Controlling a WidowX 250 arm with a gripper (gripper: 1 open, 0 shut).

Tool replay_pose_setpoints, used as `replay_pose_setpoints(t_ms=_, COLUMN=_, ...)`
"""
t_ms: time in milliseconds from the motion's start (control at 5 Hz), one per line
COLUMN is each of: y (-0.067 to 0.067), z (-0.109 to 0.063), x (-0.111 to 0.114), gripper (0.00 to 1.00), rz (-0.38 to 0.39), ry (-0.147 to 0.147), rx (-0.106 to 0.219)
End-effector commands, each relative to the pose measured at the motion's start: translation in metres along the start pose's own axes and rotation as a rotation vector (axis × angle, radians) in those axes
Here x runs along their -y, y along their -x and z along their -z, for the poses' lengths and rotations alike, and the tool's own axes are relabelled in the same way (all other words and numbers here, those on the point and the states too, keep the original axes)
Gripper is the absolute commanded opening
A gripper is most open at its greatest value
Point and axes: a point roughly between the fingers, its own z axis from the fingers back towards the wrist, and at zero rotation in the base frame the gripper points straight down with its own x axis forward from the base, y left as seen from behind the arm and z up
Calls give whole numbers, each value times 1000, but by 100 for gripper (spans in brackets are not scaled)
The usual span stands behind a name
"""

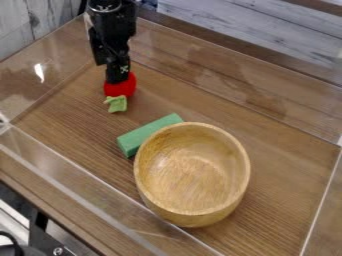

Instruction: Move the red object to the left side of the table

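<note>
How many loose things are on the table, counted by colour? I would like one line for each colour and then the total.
Red, the red object with a light green leafy end: 1
Green, the green block: 1
Light wood, the wooden bowl: 1
Total: 3
</note>
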Motion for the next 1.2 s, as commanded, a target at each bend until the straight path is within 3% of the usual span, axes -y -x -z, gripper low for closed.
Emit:
replay_pose_setpoints(t_ms=0, y=-13, z=-17, x=-6, gripper=100, rz=-14, ry=-43, rx=36)
replay_pose_setpoints(t_ms=400, y=-13, z=-24, x=-22, gripper=100, rz=116, ry=-31, rx=58)
replay_pose_setpoints(t_ms=800, y=-2, z=-32, x=-39, gripper=100, rz=79, ry=-29, rx=51)
replay_pose_setpoints(t_ms=1000, y=-9, z=-33, x=-41, gripper=100, rz=14, ry=-28, rx=41)
